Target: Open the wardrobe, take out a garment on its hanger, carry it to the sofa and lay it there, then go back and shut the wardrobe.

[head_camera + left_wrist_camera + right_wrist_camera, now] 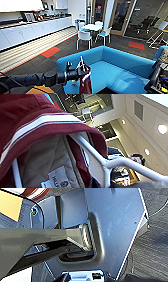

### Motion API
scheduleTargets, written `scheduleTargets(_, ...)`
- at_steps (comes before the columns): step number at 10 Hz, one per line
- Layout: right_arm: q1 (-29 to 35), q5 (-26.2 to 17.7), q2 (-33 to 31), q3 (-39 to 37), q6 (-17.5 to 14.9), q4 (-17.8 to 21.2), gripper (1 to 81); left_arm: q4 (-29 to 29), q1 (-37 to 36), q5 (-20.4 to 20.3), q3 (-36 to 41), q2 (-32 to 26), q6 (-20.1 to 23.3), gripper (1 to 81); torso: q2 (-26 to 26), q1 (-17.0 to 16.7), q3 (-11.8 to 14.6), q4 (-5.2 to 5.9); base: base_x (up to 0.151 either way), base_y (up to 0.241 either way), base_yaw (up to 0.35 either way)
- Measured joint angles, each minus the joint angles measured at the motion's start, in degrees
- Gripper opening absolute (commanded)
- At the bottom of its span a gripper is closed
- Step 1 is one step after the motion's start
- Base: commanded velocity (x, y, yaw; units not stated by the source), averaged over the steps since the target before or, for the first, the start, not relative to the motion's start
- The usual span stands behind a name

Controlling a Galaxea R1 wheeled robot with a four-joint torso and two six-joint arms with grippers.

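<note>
The garment (85,81), a maroon jacket with white trim, was seen hanging from the hanger (81,62), which was clenched in the left gripper (80,71) at the near edge of the sofa (117,66). The left arm was stretched in from the left, and the jacket was held just in front of the sofa's blue seat, beside its rounded arm. From the left wrist, the white bar of the hanger (105,162) was seen under the jacket's collar (45,121), with the grey quilted lining and a label below. The state of the right gripper could not be told from the pictures. The floor (62,50) was covered in dark carpet with orange-red patches, and a pale striped band was laid along a long white counter (32,30) at the left. Beyond the sofa, a round white table (93,26) was ringed by white chairs (84,36), and glass doors were set in the far wall.
</note>
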Motion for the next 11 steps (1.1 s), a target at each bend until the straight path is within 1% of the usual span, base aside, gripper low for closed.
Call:
scheduleTargets(8,-0.05,-0.09,0.06,-0.02,0.00,-0.02,81.1,0.13,0.00,0.48,0.00,-0.61,0.02,1.0,0.00,0.00,0.00,0.00,0.000,0.000,-0.329)
scheduleTargets(10,0.00,-0.06,0.05,-0.02,-0.02,0.00,81.1,0.13,0.00,0.61,0.00,-0.63,0.02,1.0,0.00,0.00,0.00,0.00,0.000,0.000,-0.201)
scheduleTargets(11,-0.11,-0.09,0.09,-0.02,-0.02,0.00,81.1,0.13,-0.02,0.61,0.00,-0.41,0.02,1.0,0.00,0.00,0.00,0.00,0.000,-0.065,0.000)
